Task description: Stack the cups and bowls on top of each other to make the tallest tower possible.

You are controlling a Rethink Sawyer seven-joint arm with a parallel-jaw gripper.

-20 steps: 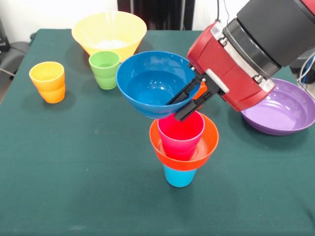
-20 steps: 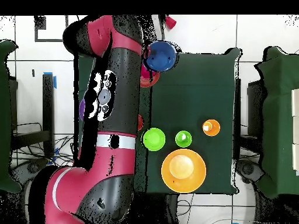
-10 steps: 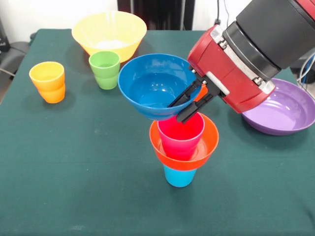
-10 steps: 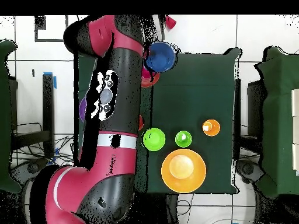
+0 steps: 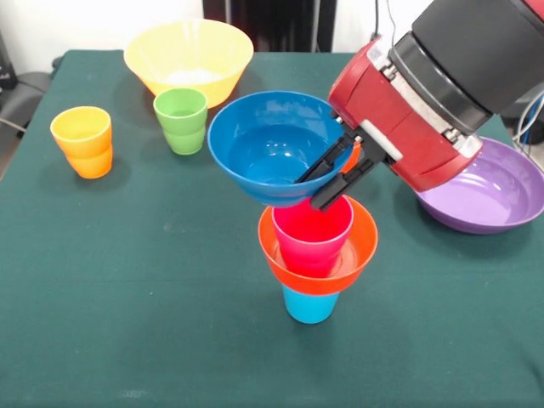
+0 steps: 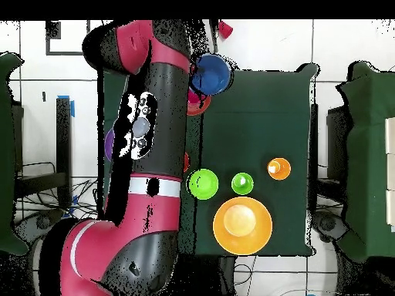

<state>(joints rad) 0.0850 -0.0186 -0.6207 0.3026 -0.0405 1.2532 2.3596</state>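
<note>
**Front view: blue bowl held over the tower**

The blue bowl (image 5: 270,146) is pinched by its rim in the gripper (image 5: 327,180), jaws closed on it, tilted, above and to one side of the pink cup (image 5: 312,234). If released off-centre, the tower (image 5: 316,255) could be toppled.

Tower (image 5: 316,255) at centre: light blue cup (image 5: 309,305) at bottom, orange bowl (image 5: 317,255) on it, magenta cup (image 5: 312,232) inside. Blue bowl (image 5: 274,146) tilted, lifted at tower's 11 o'clock. Green cup (image 5: 180,120), yellow bowl (image 5: 188,58) further toward 11. Yellow-orange cup (image 5: 82,140) at 10, purple bowl (image 5: 486,189) at 2.
</note>
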